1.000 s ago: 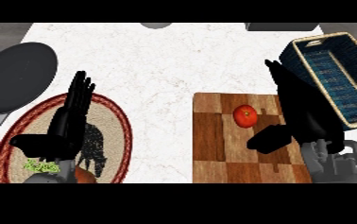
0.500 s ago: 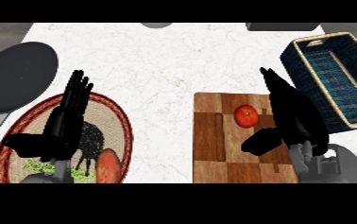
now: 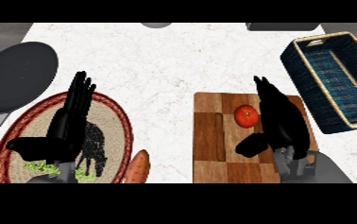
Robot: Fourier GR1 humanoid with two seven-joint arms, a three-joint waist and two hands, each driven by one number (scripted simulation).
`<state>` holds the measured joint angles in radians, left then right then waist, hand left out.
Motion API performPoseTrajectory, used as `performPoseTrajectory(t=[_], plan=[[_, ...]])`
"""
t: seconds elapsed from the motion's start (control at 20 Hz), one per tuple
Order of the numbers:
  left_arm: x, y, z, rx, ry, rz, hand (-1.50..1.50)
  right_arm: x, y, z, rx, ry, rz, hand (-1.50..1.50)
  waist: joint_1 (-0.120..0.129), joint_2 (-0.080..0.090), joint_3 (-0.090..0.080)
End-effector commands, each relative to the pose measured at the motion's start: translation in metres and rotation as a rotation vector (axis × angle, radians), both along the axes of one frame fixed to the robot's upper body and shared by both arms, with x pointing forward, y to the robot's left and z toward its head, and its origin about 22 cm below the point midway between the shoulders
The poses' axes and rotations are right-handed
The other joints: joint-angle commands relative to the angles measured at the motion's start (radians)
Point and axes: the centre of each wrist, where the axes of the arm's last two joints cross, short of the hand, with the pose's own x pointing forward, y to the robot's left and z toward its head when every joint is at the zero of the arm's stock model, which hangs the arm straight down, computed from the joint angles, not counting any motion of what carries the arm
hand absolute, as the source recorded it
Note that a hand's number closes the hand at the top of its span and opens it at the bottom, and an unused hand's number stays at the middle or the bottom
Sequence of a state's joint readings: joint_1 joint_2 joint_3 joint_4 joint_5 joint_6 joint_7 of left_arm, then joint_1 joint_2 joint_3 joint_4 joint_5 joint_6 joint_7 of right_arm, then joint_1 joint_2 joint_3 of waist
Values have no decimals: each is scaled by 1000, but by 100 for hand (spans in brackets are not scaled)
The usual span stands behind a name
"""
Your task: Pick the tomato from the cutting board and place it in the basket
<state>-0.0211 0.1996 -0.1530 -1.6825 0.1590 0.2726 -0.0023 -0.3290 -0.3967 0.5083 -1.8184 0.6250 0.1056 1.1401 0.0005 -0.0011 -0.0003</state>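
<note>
White marble tabletop [image 3: 167, 62] carries everything below me, and I take the wooden cutting board [image 3: 209, 138] as my landmark. Far to the left of the board, at the tabletop's edge, lies a dark grey round plate [image 3: 24, 76]. Nearer the board sits a round woven placemat [image 3: 115, 119] with a red rim and a black animal figure on it. My left robot hand [image 3: 66, 128] rests over that mat, fingers straight and apart, pointing up, thumb out to the side, holding nothing. Just beside the mat, between it and the board's lower left corner, an orange sweet potato [image 3: 137, 167] lies on the tabletop. On the board itself, towards its upper middle part, sits the red tomato [image 3: 245, 116]. My right robot hand [image 3: 282, 124] hovers just to the right of the tomato, over the board's right edge, fingers straight, thumb spread out below the tomato, holding nothing. Right of the board, well apart from the tomato, stands the dark blue woven basket [image 3: 303, 81] with a tan rim.
</note>
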Motion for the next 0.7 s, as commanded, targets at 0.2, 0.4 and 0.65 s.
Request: performPoseTrajectory(t=[0.2, 0.4, 0.65], plan=[[2, -3, -13, -3, 17, 9, 0, -5, 17, -11, -30, 38, -134, -150, -4, 0, 0], [0, -11, -9, 22, 1, 2, 0, 21, 6, -28, -38, 61, -142, -150, 1, 1, 0], [1, 18, 0, -3, 2, 9, 0, 19, 14, -28, -43, 74, -150, -150, 2, 1, 0]])
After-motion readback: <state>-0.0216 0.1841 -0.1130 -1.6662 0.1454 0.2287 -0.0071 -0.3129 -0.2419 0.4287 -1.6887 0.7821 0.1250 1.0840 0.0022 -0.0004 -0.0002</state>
